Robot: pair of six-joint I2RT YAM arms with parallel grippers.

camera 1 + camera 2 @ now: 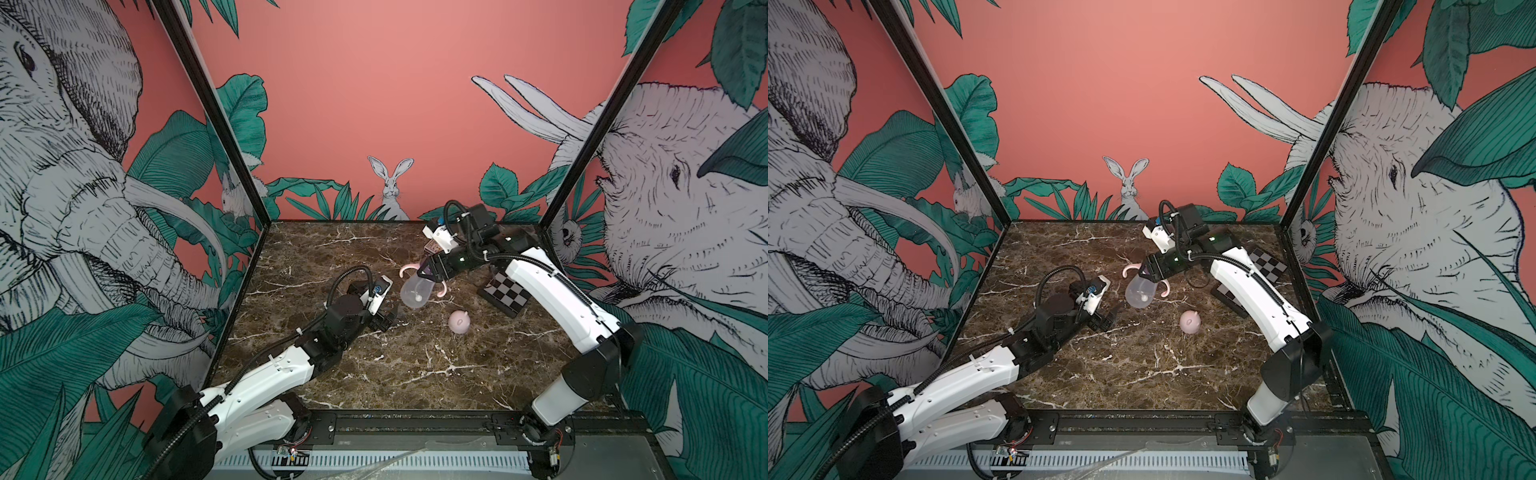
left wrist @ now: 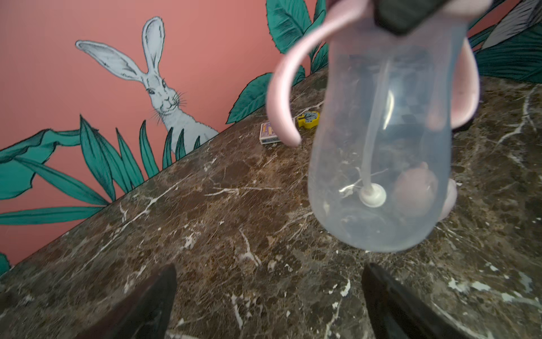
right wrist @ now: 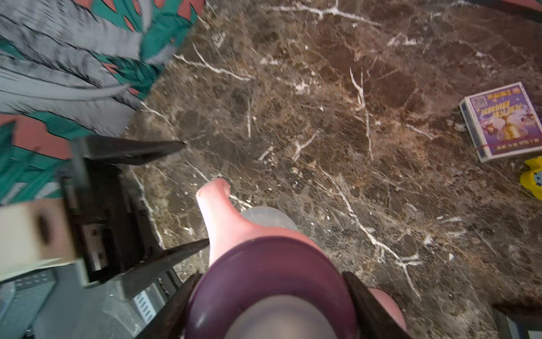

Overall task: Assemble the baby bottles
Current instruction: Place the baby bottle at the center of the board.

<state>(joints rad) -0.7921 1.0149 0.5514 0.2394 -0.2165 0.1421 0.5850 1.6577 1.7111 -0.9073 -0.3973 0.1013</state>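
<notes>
The right tool pinches the baby bottle at its top end and holds it tilted above the marble desk, base pointing towards the left arm. In the right wrist view its jaws press on either side of the dark purple collar ring, with the clear nipple in its middle and the pale pink handles just beyond. The clear body hangs free, and the thin straw runs down inside it to a small white weight near the base.

The left tool is spread wide and empty, just short of the bottle's base and not touching it. In its own wrist view the two dark fingers frame bare desk below the bottle.

The pink dome cap with its little ears stands on the desk near the bottle, well apart from both tools.

Body, straw, collar and nipple look joined, so the step in hand appears to be the last one: capping. The difficulty is the grip, since the right tool covers the very end the cap must go over. The next move probably calls for a handover: the left tool closes round the clear body, or the bottle is stood upright on the desk, so that the nipple is freed. Then a tool can fetch the cap and press it squarely over the collar. The smooth, rounded body may slip in a loose pinch.

The checkered board and the small card box lie aside and play no part.
</notes>
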